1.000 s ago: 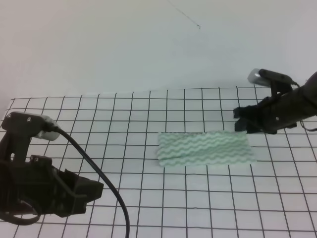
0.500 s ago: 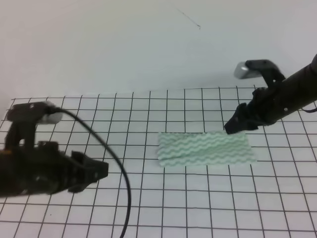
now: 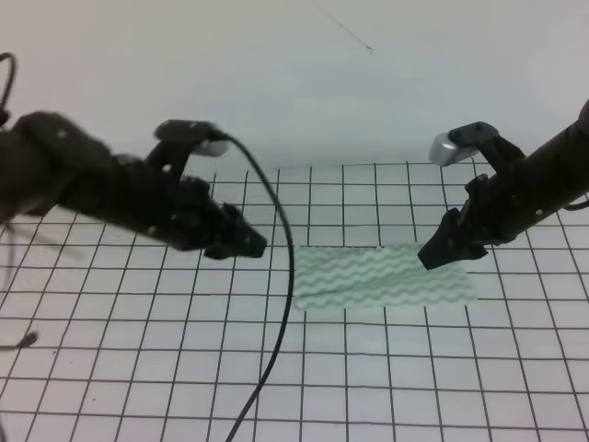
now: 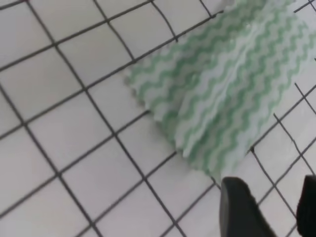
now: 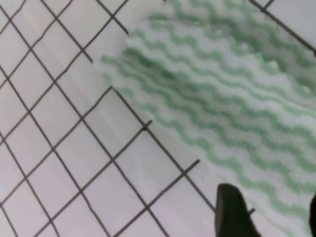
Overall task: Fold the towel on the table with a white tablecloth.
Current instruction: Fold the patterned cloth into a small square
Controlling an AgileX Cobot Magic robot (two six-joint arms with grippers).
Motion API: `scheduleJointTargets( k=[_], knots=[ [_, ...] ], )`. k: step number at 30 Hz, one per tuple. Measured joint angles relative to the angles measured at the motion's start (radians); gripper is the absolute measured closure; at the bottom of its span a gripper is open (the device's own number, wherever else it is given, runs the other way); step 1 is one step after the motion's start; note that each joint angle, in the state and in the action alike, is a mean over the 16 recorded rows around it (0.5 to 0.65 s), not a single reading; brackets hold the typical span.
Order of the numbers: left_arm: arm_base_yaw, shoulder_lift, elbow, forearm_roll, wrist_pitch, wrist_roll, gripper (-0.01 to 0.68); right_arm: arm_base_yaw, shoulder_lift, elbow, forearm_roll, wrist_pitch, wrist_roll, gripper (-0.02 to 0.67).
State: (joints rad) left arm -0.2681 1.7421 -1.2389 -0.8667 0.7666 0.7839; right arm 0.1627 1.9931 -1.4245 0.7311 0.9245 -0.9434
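On the white tablecloth with a thin black grid covering the wide flat table, the thin pale green-and-white wavy-striped rectangular towel lies flat, right of centre, with a shallow crease along its length. Black left gripper hangs just left of the towel's left edge, apart from it; its wrist view shows two dark fingers with a gap between, nothing gripped. Black right gripper sits over the towel's upper right corner; fingers spread, one finger over the towel edge, contact unclear. A black cable trails from the left arm across the grid.
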Motion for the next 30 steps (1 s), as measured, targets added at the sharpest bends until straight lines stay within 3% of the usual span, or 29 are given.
scheduleJointTargets(
  k=[8,14,30],
  knots=[
    [-0.001,0.296,-0.330,0.006,0.173,0.041,0.424,0.000,-0.001,0.000,-0.009,0.018,-0.002,0.312],
    [-0.015,0.449,-0.498,0.040,0.273,0.023,0.424,0.000,-0.001,0.000,-0.010,0.025,-0.003,0.312],
    [-0.095,0.556,-0.612,0.083,0.317,-0.027,0.424,0.000,-0.001,0.000,-0.010,0.027,-0.005,0.313]
  ],
)
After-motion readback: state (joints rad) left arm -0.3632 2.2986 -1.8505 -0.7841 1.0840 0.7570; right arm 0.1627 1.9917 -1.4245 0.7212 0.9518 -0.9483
